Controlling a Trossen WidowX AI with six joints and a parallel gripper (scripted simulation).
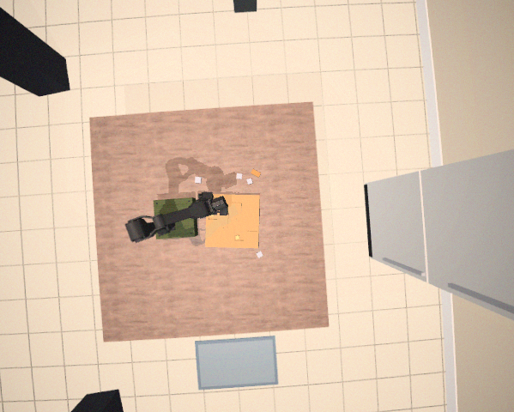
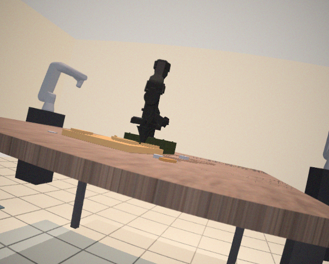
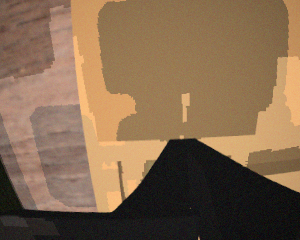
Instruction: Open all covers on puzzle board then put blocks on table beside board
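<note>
The orange puzzle board (image 1: pixel 248 221) (image 2: pixel 101 141) (image 3: pixel 121 106) lies flat on the table. My gripper (image 2: pixel 141 142) (image 3: pixel 181 147) is shut and empty, its tip low over the board's upper left part in the top view. A small yellow block (image 1: pixel 237 237) shows on the board's lower part. Three whitish blocks (image 1: pixel 197 179) (image 1: pixel 238 176) (image 1: pixel 249 181) lie on the table past the board's upper edge. Another whitish block (image 1: pixel 259 254) lies off the lower right corner. Raised cover pieces (image 2: pixel 82 131) show on the board. The hand and its shadow hide the nearby covers and wells, so their state is unclear.
A loose orange piece (image 1: pixel 256 172) (image 2: pixel 167 160) lies on the table near the whitish blocks. The dark green base (image 1: pixel 175 233) (image 2: pixel 169 147) stands left of the board in the top view, under the arm. The brown table (image 1: pixel 203 293) extends on all sides.
</note>
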